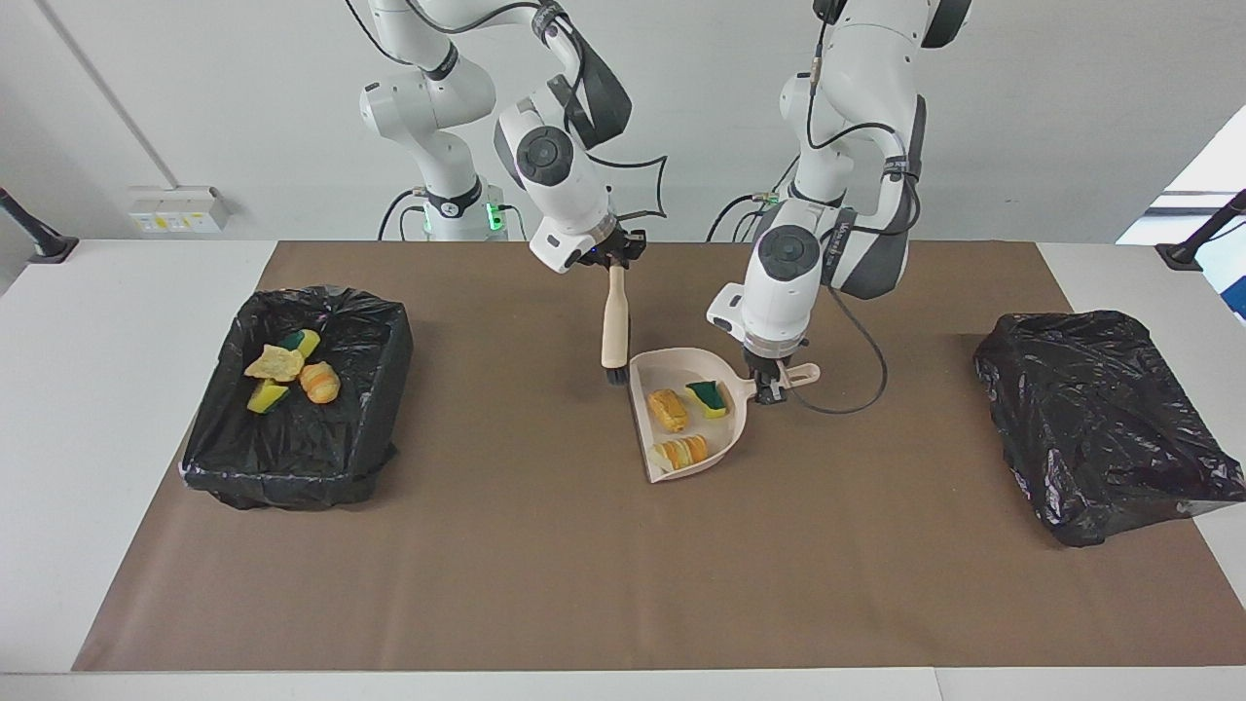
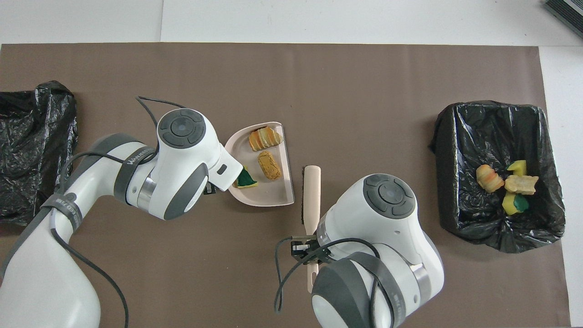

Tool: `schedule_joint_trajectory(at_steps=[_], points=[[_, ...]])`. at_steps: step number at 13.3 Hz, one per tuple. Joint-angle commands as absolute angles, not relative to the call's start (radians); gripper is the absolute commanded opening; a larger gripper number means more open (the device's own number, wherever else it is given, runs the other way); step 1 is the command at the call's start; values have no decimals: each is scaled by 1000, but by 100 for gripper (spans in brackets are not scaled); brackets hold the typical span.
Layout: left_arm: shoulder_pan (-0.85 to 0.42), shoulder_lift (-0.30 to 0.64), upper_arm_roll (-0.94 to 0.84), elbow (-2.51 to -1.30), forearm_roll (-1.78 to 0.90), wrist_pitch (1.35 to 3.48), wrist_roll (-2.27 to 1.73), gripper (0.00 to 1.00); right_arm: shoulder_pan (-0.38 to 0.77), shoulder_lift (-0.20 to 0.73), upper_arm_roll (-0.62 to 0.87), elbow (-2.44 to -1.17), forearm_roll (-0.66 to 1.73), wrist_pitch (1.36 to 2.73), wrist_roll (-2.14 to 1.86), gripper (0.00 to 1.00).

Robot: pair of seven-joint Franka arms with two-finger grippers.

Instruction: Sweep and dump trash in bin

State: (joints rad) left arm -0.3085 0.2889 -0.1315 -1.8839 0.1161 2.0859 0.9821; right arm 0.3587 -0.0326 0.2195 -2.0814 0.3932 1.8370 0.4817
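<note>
My left gripper is shut on the handle of a beige dustpan at the middle of the mat. The pan holds three scraps of trash: a tan bread lump, a green-backed yellow sponge bit and a striped bread lump. My right gripper is shut on the handle of a beige brush. The brush is held roughly level with its dark bristles at the pan's open edge. The pan and brush also show in the overhead view. I cannot tell whether the pan touches the mat.
A black-lined bin stands at the right arm's end of the table with several scraps in it; it also shows in the overhead view. A second bin wrapped in black plastic sits at the left arm's end.
</note>
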Motion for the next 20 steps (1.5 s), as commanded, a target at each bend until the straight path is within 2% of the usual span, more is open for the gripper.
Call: schedule_joint_trajectory(at_steps=[1,4,6,10,13,16,20], points=[[-234,256,-135,-1867,126,2079,1075,0,363,-38,232,-2046,364,1809,570,0],[-76,221,-140,-1862,109,2049,1288,0,445,-2,235,-2060,364,1796,610,0],[21,196,-135,-1830,86,2008,1415,0,489,0,235,-2132,344,1815,615,0],[242,196,-133,-1653,86,1836,1531,0,524,-9,235,-2241,347,1905,653,0],[420,216,-133,-1585,69,1835,1609,0,526,-37,235,-2301,347,1948,653,0],[511,276,-130,-1482,84,1848,1711,0,532,-31,236,-2303,353,1983,643,0],[594,321,-130,-1471,253,1968,1744,0,554,-17,236,-2313,354,2040,637,0]])
